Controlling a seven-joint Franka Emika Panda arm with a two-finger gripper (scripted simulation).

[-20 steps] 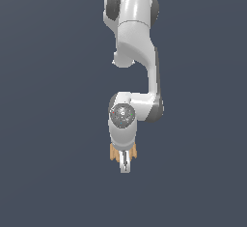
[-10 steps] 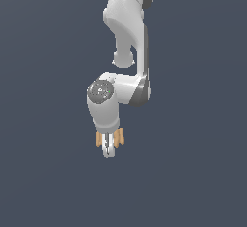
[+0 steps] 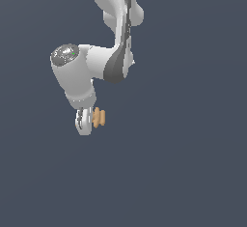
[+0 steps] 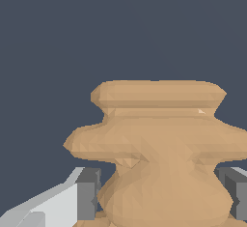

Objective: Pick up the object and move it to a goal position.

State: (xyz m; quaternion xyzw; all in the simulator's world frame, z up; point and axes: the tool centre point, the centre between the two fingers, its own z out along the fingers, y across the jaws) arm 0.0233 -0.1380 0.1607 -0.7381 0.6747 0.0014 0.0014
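The claw [image 3: 85, 122] clamps the small tan ridged object [image 3: 99, 118] at its narrow waist, held aloft with no surface visible beneath; it looks rigid and light, its grooves probably giving the pads [image 4: 88, 193] secure purchase.

The object [image 3: 99, 118], an orange-tan lump of stacked flanged ridges, is seen clamped at its narrow waist between the gripper's [image 3: 86, 124] grey pads [image 4: 88, 194], held up against the plain dark background, its lobes protruding from both sides of the fingers.
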